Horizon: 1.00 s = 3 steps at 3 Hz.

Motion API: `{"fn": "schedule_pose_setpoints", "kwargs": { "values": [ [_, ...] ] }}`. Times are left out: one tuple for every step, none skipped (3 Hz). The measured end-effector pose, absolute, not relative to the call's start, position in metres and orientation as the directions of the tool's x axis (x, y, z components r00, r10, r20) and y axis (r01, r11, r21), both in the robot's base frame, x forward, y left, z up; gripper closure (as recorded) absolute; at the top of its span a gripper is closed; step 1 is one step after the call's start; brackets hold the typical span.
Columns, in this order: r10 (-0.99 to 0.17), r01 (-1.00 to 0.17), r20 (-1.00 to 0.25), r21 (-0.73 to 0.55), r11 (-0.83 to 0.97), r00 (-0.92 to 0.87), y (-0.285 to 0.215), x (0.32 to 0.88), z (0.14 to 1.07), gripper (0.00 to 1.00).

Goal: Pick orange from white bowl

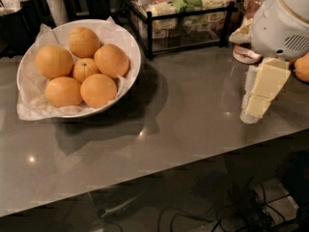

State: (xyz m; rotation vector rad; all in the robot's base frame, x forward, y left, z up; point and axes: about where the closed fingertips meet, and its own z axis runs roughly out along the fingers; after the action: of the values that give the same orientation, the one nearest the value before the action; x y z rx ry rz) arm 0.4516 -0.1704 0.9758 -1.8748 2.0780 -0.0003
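Nothing's been picked yet, as far as I can see: the orange (pixel 98 90) sits with its large neighbours and one smaller fruit in the white bowl (pixel 130 47) on the grey counter (pixel 193 110), so the reach, grasp and lift are all left to do. The gripper (pixel 255 108) hangs over the counter's right side, well apart from the bowl and carrying nothing I can make out; it is fully open

One white bowl (pixel 137 66) holds six oranges (pixel 98 90), five large and one smaller orange (pixel 85 69) among them, with one lone orange (pixel 302 67) at the right edge, one black wire rack (pixel 149 33) behind, and one gripper (pixel 253 111) hanging over the counter's (pixel 183 110) right side.
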Motion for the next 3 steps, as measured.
{"fn": "schedule_pose_setpoints", "kwargs": {
  "values": [
    [-0.962, -0.98, -0.27, -0.199, 0.012, 0.043, -0.131, 0.462, 0.971, 0.0],
    [-0.948, -0.981, -0.29, -0.178, -0.084, 0.134, -0.096, 0.472, 0.964, 0.0],
    [-0.931, -0.974, -0.307, -0.166, -0.154, 0.199, -0.066, 0.48, 0.958, 0.0]
  ]
}}
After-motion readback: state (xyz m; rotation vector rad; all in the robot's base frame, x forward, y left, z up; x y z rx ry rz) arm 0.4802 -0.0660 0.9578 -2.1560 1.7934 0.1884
